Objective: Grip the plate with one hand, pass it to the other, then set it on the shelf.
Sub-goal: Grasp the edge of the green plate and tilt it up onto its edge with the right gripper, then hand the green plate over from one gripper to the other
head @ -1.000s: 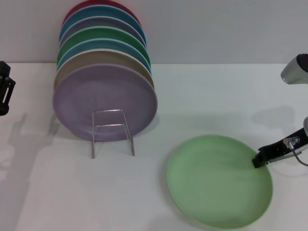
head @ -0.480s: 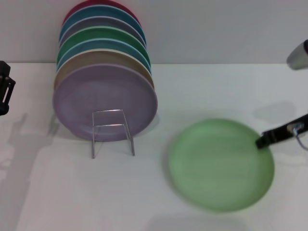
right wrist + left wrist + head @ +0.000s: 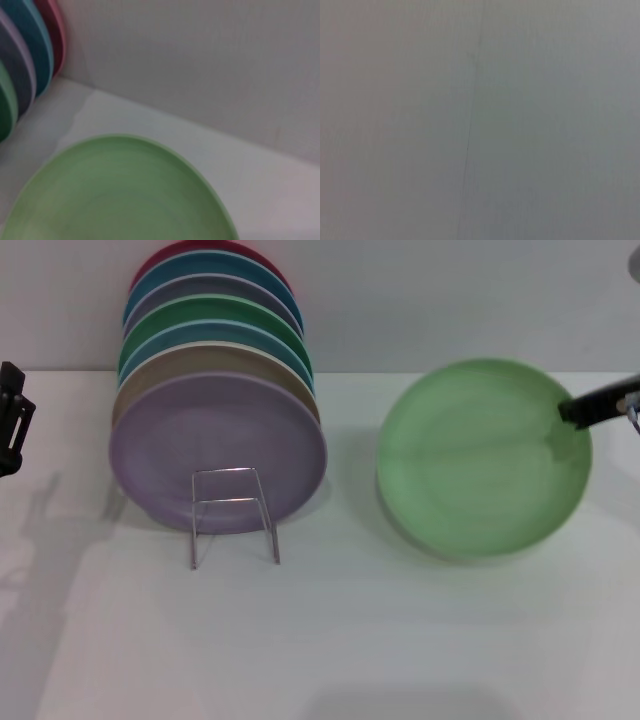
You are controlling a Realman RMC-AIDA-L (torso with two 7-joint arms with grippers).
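Pastel-green round matte plate (image 3: 483, 458) hung clear of the white tabletop (image 3: 330, 640), tilted with its face toward the viewer, well to the right of the thin wire dish rack (image 3: 233, 513) and its row of upright coloured plates (image 3: 215, 390). The right gripper (image 3: 575, 412) was clamped on the plate's right rim, its dark fingers (image 3: 590, 405) closed across the edge with only the tips visible at the frame's border. The step in hand was judged to be the carry toward the hand-over: the plate should be kept steady and level enough that it does not pivot about the single rim grip, and its free left rim presented toward the other arm. The left gripper (image 3: 12, 420) waited at the far left edge, well apart from the plate; whether its fingers were spread could not be told. The right wrist view showed the plate's upper surface (image 3: 115, 192) close beneath the camera.
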